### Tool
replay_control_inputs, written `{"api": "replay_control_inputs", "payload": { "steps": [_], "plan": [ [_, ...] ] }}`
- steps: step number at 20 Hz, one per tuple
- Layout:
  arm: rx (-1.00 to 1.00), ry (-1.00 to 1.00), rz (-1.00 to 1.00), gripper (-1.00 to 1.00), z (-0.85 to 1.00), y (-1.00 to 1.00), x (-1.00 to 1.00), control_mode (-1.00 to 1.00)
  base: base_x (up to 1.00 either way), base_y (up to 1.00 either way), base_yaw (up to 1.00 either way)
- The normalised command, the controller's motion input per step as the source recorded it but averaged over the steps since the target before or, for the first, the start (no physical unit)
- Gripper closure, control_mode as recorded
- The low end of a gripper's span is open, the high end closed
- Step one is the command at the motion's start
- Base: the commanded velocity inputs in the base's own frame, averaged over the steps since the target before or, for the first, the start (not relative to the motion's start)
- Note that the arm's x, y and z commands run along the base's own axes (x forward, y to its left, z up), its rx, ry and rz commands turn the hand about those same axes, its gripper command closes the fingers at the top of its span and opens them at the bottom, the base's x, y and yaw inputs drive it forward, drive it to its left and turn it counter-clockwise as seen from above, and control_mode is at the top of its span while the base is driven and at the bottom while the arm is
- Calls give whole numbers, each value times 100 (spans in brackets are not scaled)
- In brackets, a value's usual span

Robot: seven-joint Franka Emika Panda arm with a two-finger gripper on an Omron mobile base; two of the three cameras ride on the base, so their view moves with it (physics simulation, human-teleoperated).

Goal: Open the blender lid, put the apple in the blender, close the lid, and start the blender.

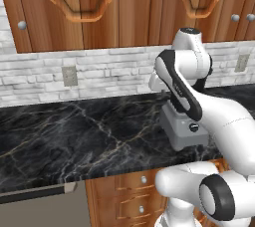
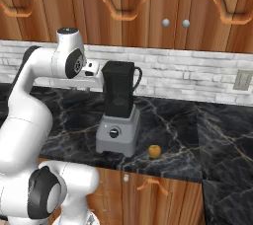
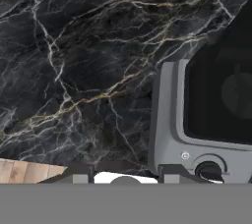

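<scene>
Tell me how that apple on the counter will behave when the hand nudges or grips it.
The apple looks round, so a nudge would probably roll it across the smooth counter. It sits near the front edge, so it might drop off. It looks small and firm, likely light to lift.

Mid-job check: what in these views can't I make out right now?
- Blender jar: hidden behind the arm in the left base view, cut off by the right edge in the hand view.
- Blender lid: black on black at the jar's rim in the right base view; on or off, cannot tell.
- Apple: the arm covers its spot in the left base view.
- Gripper: small in the right base view; touching the jar or apart, unclear.
</scene>
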Motion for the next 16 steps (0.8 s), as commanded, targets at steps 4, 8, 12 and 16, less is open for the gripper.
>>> {"api": "replay_control_inputs", "payload": {
  "steps": [4,8,12,16],
  "plan": [
    [0,-3,0,-100,-1,0,-21,-100,0,0,0],
    [-6,-30,0,-100,-29,-19,-47,-100,0,0,0],
    [-40,-45,1,-100,-68,-17,-18,-100,0,0,0],
    [-44,-51,-1,-100,-59,-16,-21,-100,0,0,0]
  ]
}}
